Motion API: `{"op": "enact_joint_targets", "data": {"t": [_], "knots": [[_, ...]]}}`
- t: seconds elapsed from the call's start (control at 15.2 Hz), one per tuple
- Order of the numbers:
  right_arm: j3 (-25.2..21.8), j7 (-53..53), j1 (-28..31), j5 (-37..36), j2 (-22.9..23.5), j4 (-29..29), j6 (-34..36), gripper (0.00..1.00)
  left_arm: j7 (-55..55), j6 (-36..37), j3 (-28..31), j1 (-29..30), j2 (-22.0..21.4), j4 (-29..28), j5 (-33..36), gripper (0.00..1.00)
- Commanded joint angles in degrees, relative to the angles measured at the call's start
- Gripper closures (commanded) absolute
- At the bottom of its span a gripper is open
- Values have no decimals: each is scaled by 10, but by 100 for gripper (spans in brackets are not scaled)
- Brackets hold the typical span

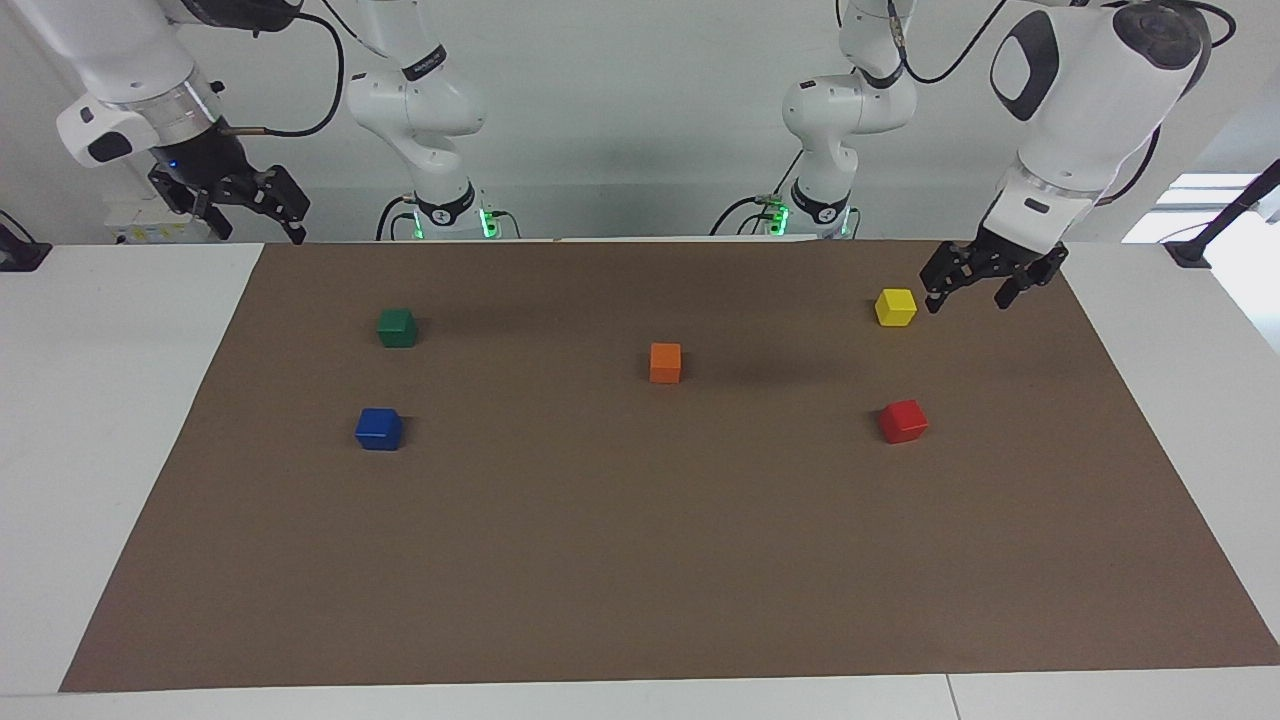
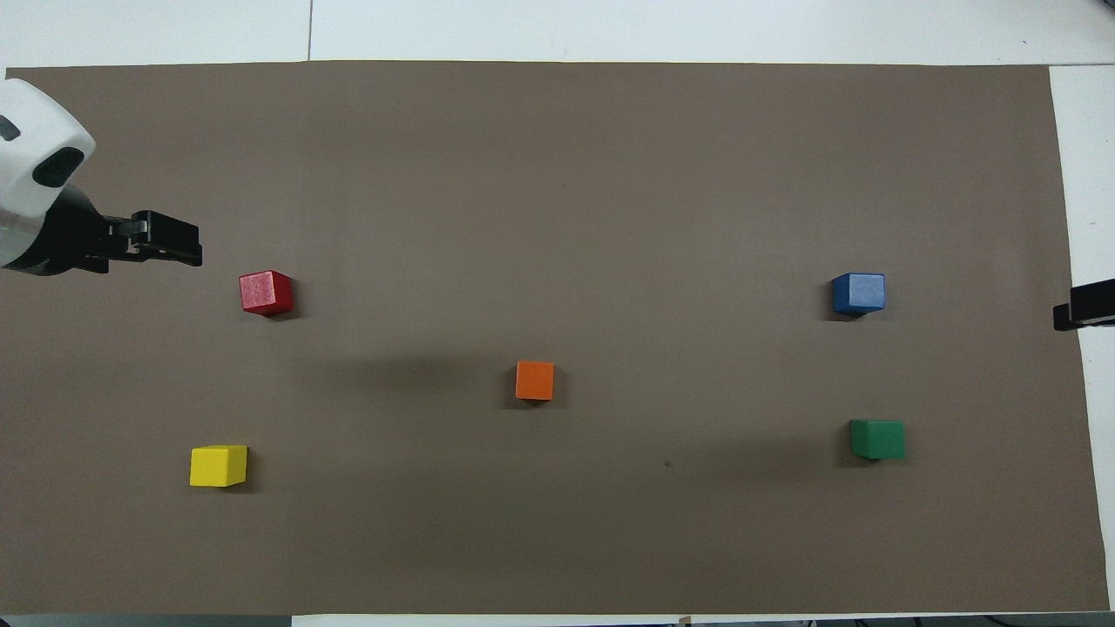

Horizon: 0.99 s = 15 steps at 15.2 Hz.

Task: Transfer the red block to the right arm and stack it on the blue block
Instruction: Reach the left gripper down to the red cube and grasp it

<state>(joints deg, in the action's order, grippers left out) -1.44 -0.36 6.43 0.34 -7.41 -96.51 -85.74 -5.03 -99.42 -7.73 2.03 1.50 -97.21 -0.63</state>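
A brown mat point(image 1: 640, 560) covered most of a white table point(image 1: 100, 450), with five small cubes standing apart on it. The red block point(image 1: 903, 421) sat on the mat toward the left arm's end of the table, untouched. The left gripper point(image 1: 966, 295) hung in the air over the mat near the red block, its two black fingers spread apart and holding nothing. The red block lay farther from the robots than the yellow block and was clear of the claw, with bare mat between them. In the overhead view the same left gripper point(image 2: 170, 251) pointed toward the table's middle, its tips stopping short of the red block point(image 2: 266, 292).

The blue block point(image 1: 379, 428) rested on the mat toward the right arm's end of the table, with the green block point(image 1: 397, 327) nearer to the robots beside it. The orange block point(image 1: 665, 362) stood near the mat's middle. The right arm waited with the right gripper point(image 1: 262, 213) raised above the table's edge, off the mat, fingers apart and empty, well away from the blue block.
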Motion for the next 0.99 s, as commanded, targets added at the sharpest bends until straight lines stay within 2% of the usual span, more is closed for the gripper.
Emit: {"op": "enact_joint_targets", "data": {"t": [0.0, 0.33, 0.59, 0.79, 0.92], "knots": [[4, 4, 7, 7, -12, -13, -5, 0, -2, -52, 1, 3, 13, -43, 6, 0], [4, 4, 7, 7, -12, -13, -5, 0, -4, -201, 2, 14, 30, -154, 7, 0], [5, 3, 8, 7, -9, -8, -13, 0, -8, -250, 1, 31, 58, -172, 7, 0], [5, -2, -8, 8, -7, -2, -28, 0, -35, -332, 0, 32, 60, -223, 6, 0], [1, -59, -6, 50, -9, -4, -36, 0, -44, -347, 1, 26, 77, -225, 6, 0]]}}
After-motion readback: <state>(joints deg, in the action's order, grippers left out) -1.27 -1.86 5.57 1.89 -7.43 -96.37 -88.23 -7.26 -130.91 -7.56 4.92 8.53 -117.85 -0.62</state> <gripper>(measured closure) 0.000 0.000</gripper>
